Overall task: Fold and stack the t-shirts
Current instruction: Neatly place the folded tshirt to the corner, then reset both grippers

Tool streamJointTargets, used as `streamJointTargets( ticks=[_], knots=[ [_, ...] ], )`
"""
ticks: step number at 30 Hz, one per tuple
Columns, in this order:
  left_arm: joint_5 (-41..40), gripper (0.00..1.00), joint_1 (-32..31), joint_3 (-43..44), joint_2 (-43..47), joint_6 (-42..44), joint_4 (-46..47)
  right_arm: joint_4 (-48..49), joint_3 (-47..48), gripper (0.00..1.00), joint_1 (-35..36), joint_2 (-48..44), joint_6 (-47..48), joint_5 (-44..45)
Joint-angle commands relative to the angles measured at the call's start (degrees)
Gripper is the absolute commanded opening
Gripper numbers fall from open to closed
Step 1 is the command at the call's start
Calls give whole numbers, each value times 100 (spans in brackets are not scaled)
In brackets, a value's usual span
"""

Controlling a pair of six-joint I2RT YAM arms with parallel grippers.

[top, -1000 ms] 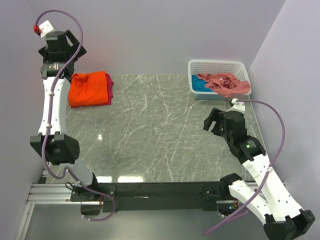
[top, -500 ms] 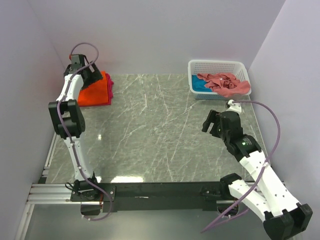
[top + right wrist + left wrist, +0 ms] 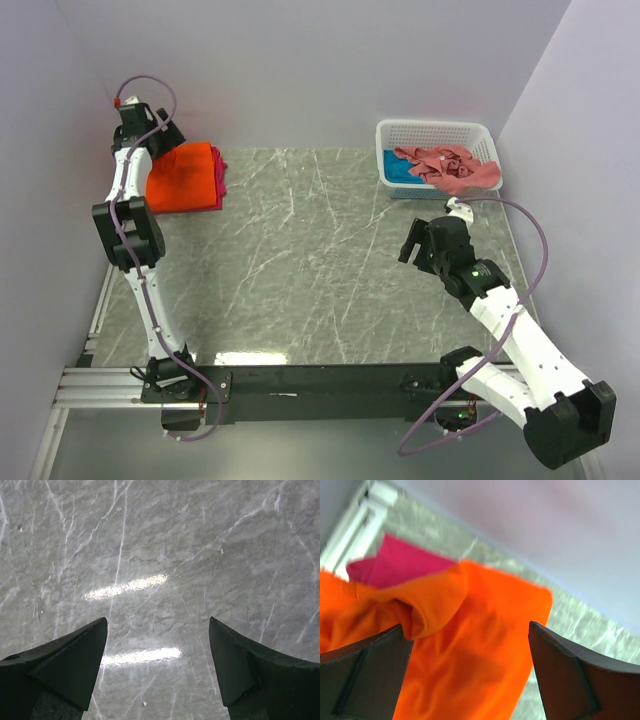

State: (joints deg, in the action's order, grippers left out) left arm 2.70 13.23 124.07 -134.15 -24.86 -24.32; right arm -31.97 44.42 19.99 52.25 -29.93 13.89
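Observation:
A folded bright orange t-shirt (image 3: 185, 176) lies on a magenta-red t-shirt (image 3: 219, 172) at the table's back left; both show in the left wrist view, orange (image 3: 470, 645) over magenta-red (image 3: 395, 562). My left gripper (image 3: 140, 140) hovers at the stack's far left corner, jaws open and empty (image 3: 470, 635). A dusty salmon-pink t-shirt (image 3: 450, 166) lies crumpled over a teal-blue t-shirt (image 3: 398, 170) in the white basket. My right gripper (image 3: 415, 245) is open and empty (image 3: 157, 625) above bare table, in front of the basket.
The white lattice basket (image 3: 432, 130) stands at the back right corner. Grey marble tabletop (image 3: 300, 260) spans the middle. Walls close in on the left, back and right.
The left arm has swung from raised and extended to low over the orange stack's far left corner. The right gripper has sunk slightly. The orange shirt's left edge has been rumpled back; the other shirts have not moved.

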Motion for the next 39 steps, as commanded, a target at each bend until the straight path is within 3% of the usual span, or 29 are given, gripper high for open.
streamJointTargets(
  ticks=[1, 6, 12, 18, 25, 29, 32, 35, 38, 39],
  knots=[
    [-41, 99, 126, 468, -382, -1, 612, 182, 119, 88, -21, 31, -162, 0],
    [-252, 99, 249, 1355, -1104, -150, 481, 7, 260, 88, -21, 66, -241, 17],
    [-742, 99, 390, 866, -1114, -282, 560, -196, 269, 88, -21, -127, -303, -44],
    [-850, 99, 496, 846, -921, -449, 42, -82, 251, 88, -21, -303, -294, -167],
    [-402, 99, 268, 671, 412, -450, -29, -152, 392, 88, -21, -574, -118, -141],
    [-778, 99, -197, 400, 1415, -388, -406, 6, 225, 88, -21, -909, -74, -44],
    [-1069, 99, -759, -565, 2496, -667, -574, 234, 32, 89, -21, -1120, -65, -97],
    [-1359, 99, -1488, -2383, 3831, -1203, -164, 454, -153, 89, -13, -1261, -48, -132],
    [-1771, 99, -2411, -4752, 5071, -1782, 408, 542, -302, 89, -21, -1340, -74, -9],
    [-1869, 99, -2866, -5109, 5544, -1907, 506, 577, -346, 89, -21, -1375, -57, 17]
  ],
)
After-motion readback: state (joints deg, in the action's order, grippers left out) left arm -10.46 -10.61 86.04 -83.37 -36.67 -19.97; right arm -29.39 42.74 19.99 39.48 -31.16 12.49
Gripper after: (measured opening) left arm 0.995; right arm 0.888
